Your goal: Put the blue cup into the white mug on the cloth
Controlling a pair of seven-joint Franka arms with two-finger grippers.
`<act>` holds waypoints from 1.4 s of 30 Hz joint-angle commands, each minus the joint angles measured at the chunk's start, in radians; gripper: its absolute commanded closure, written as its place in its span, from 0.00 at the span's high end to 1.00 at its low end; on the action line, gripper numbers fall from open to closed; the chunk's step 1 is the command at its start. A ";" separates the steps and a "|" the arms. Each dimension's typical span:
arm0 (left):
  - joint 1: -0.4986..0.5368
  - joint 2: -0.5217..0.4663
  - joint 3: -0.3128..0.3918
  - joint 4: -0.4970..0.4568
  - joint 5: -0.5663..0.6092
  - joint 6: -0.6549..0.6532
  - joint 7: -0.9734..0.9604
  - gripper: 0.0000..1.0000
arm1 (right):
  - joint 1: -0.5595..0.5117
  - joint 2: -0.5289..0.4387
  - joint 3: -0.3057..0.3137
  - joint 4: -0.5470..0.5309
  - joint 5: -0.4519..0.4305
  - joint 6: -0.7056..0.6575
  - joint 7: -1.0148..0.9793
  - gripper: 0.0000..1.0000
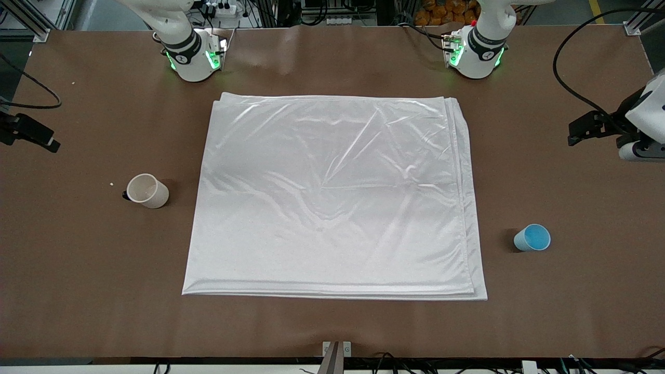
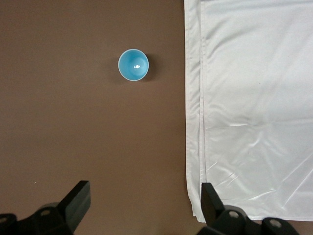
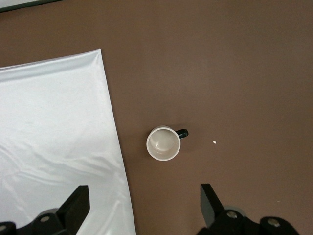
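Observation:
The blue cup [image 1: 532, 238] stands upright on the bare brown table beside the cloth [image 1: 332, 197], toward the left arm's end. It also shows in the left wrist view [image 2: 133, 64]. The white mug [image 1: 148, 191] stands upright on the bare table beside the cloth toward the right arm's end, its black handle pointing away from the cloth; it also shows in the right wrist view [image 3: 164, 143]. My left gripper [image 2: 145, 203] is open and empty, high over the table by the cloth's edge [image 2: 195, 122]. My right gripper [image 3: 144, 203] is open and empty, high over the table near the mug.
The two arm bases [image 1: 192, 57] [image 1: 475, 54] stand along the table's edge farthest from the front camera. A black cable [image 1: 571, 78] loops over the table at the left arm's end. A tiny white crumb [image 1: 111, 183] lies near the mug.

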 commanded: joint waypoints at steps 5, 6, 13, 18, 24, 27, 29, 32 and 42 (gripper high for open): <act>0.007 0.041 0.009 0.002 0.024 -0.002 0.002 1.00 | 0.001 -0.049 0.007 -0.099 -0.006 0.063 -0.013 1.00; 0.009 0.050 0.011 0.002 0.024 0.000 0.002 1.00 | 0.001 -0.049 0.007 -0.100 -0.006 0.063 -0.013 1.00; 0.036 0.132 0.011 0.002 0.033 0.047 0.022 1.00 | -0.001 -0.042 0.007 -0.168 -0.009 0.129 -0.052 1.00; 0.044 0.184 0.011 0.002 0.079 0.093 0.024 1.00 | -0.004 -0.044 0.006 -0.224 -0.011 0.202 -0.184 0.99; 0.065 0.242 0.011 0.002 0.084 0.150 0.024 1.00 | -0.015 -0.044 0.001 -0.306 -0.011 0.296 -0.329 0.98; 0.087 0.279 0.011 0.002 0.081 0.185 0.024 1.00 | -0.019 -0.042 0.001 -0.346 -0.012 0.345 -0.401 0.98; 0.099 0.302 0.011 0.003 0.080 0.211 0.028 1.00 | -0.028 -0.042 0.001 -0.370 -0.012 0.377 -0.476 0.99; 0.116 0.339 0.011 0.002 0.080 0.257 0.056 1.00 | -0.042 -0.038 0.001 -0.393 -0.012 0.385 -0.591 1.00; 0.168 0.455 0.009 0.003 0.072 0.394 0.152 1.00 | -0.070 0.007 0.001 -0.427 -0.012 0.393 -0.924 1.00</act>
